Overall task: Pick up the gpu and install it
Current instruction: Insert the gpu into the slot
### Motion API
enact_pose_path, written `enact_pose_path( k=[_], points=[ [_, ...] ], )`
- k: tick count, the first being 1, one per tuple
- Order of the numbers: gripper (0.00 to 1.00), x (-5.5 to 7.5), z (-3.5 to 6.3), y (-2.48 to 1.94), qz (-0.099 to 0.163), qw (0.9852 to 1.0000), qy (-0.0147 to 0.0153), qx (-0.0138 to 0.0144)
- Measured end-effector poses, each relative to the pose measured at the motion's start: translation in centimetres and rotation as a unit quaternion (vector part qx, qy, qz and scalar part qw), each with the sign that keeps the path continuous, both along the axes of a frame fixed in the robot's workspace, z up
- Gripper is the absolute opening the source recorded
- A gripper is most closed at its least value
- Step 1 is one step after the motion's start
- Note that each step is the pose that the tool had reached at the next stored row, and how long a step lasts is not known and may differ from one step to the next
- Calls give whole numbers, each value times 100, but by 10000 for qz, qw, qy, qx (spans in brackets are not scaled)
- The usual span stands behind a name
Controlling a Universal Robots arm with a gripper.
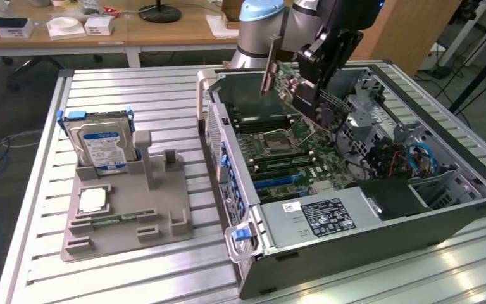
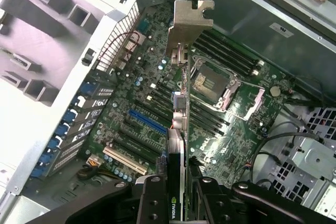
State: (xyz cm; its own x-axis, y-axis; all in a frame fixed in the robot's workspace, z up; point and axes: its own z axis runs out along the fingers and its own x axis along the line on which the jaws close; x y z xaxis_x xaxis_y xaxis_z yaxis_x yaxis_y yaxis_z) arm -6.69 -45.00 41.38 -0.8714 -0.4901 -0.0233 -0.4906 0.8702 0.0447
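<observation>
The gpu (image 1: 296,84) is a thin green-and-dark circuit card with a pale metal bracket (image 1: 270,71) at one end. It hangs tilted in the air over the open computer case (image 1: 412,218), above the motherboard (image 1: 302,161). My gripper (image 1: 323,106) is shut on the card's middle. In the wrist view the gpu (image 2: 181,129) shows edge-on, running from my gripper (image 2: 181,200) out to its bracket (image 2: 191,22). Below it lie the motherboard (image 2: 131,93), the CPU socket (image 2: 212,82) and a blue expansion slot (image 2: 149,121). The card touches no slot.
At the exterior view's left a grey holder (image 1: 129,218) carries a silver hard drive (image 1: 99,144) standing upright and a small green memory stick (image 1: 112,219). The case walls, drive cage (image 1: 378,104) and cables (image 1: 412,158) hem in the motherboard. A desk (image 1: 99,31) stands behind.
</observation>
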Motion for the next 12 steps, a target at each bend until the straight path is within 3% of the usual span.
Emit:
enact_pose_path(
  k=[12],
  points=[
    [26,0,-1,0,291,9996,0,1]
  ],
)
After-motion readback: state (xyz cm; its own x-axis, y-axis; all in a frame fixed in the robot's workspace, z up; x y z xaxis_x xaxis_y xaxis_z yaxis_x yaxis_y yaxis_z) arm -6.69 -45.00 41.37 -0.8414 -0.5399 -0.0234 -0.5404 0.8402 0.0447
